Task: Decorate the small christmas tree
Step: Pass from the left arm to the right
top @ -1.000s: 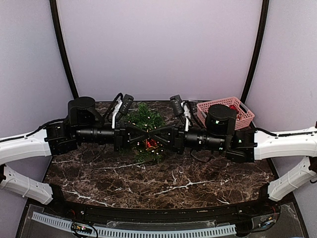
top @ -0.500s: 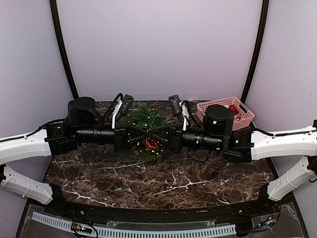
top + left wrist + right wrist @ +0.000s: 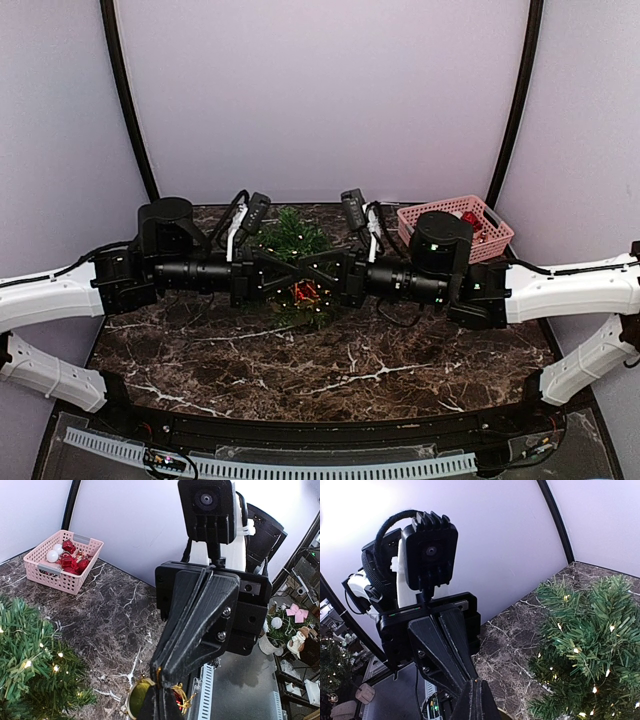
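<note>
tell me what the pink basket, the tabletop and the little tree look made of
Pink basket: moulded plastic, matte, judging by its even lattice walls. Tabletop: dark brown marble or a marble-look laminate, smooth, with white veins; which one is unclear. Little tree: synthetic green needles, likely plastic, strung with tiny warm lights.

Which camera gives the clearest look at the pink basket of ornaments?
The left wrist view: the pink basket shows whole, with ornaments visible inside. In the top view the right arm covers part of it; the right wrist view misses it.
</note>
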Robot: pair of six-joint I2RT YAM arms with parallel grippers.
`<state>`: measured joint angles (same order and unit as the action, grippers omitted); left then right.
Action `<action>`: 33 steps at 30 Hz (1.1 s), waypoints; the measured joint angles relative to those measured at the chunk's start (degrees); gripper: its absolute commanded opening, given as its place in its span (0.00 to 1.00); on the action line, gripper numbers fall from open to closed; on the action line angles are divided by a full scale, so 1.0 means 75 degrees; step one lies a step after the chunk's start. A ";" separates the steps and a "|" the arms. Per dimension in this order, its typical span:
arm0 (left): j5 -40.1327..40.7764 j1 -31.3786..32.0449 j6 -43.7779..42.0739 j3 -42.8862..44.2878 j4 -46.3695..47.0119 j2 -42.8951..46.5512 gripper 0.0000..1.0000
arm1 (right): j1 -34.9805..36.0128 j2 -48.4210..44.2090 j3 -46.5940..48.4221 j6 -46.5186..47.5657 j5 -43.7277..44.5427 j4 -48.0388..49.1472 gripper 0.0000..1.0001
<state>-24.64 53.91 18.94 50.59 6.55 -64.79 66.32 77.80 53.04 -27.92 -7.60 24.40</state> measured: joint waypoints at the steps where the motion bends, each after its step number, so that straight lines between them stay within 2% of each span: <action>1: -0.0006 0.0000 0.0015 -0.0003 0.0012 0.0000 0.00 | 0.0000 0.0000 0.0000 0.0000 0.0000 0.0009 0.00; 3: -0.0020 0.0000 0.0026 -0.0003 0.0020 0.0000 0.07 | 0.0000 0.0000 0.0000 0.0000 0.0000 0.0035 0.00; 4: -0.0026 0.0000 0.0029 -0.0003 0.0023 0.0000 0.20 | 0.0000 0.0000 0.0000 0.0003 -0.0003 0.0044 0.00; 6: -0.0023 0.0000 0.0026 -0.0003 0.0023 0.0006 0.39 | 0.0000 0.0000 0.0000 0.0023 -0.0006 0.0067 0.00; 8: -0.0017 0.0000 0.0096 -0.0020 0.0003 0.0038 0.49 | 0.0000 -0.0009 -0.0003 0.0050 -0.0009 0.0105 0.00; 11: 0.0006 0.0000 0.0143 -0.0102 -0.0023 0.0204 0.56 | 0.0000 -0.0073 -0.0020 0.0096 -0.0038 0.0122 0.00; 16: 0.0035 0.0000 0.0128 -0.0184 -0.0058 0.0595 0.57 | -0.0137 -0.0251 -0.0076 0.0146 -0.0414 0.0128 0.00; 20: -0.0096 -0.0044 0.0128 -0.0181 -0.0058 0.0717 0.55 | -0.0446 -0.0332 -0.0079 0.0140 -0.1151 0.0134 0.00; 27: -0.0973 -0.0090 0.0093 0.0064 -0.0093 0.0306 0.54 | -0.0912 -0.0335 -0.0076 0.0047 -0.2433 0.0131 0.00; 33: -0.1486 -0.0090 -0.0093 0.0361 -0.0114 -0.0017 0.45 | -0.1000 -0.0274 -0.0047 -0.0067 -0.3331 0.0146 0.00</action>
<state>-35.79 53.23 18.24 53.30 5.69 -64.93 58.83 75.75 52.69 -28.42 -32.58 25.50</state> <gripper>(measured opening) 0.494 0.006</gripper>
